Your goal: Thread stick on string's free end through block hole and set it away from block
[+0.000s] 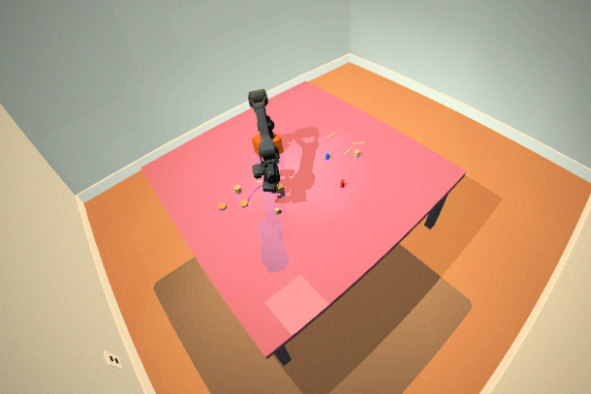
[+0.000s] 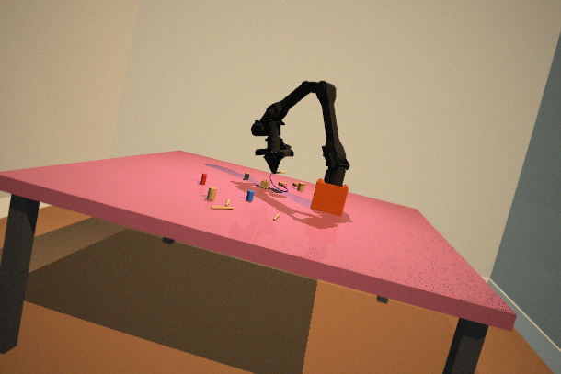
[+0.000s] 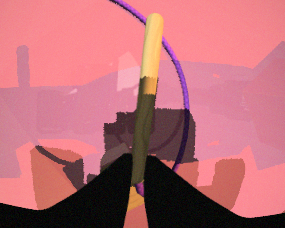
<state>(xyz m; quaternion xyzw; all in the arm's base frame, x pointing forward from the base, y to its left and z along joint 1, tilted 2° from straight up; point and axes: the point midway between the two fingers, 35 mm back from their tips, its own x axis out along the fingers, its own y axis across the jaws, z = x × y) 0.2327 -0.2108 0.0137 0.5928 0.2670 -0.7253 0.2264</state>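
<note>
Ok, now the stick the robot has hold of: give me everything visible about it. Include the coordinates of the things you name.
The stick (image 3: 151,52) (image 2: 280,172) is thin, straight and round-ended, pale yellow and apparently wooden, its lower half dark in shadow in the wrist view. The tool (image 3: 138,162) (image 2: 274,173) is shut on it near one end, with most of its length jutting out past the fingers. It is held above the pink table (image 1: 388,183) (image 2: 391,252), roughly level. Purple string (image 3: 185,95) (image 2: 271,181) shows by its gripped end.
</note>
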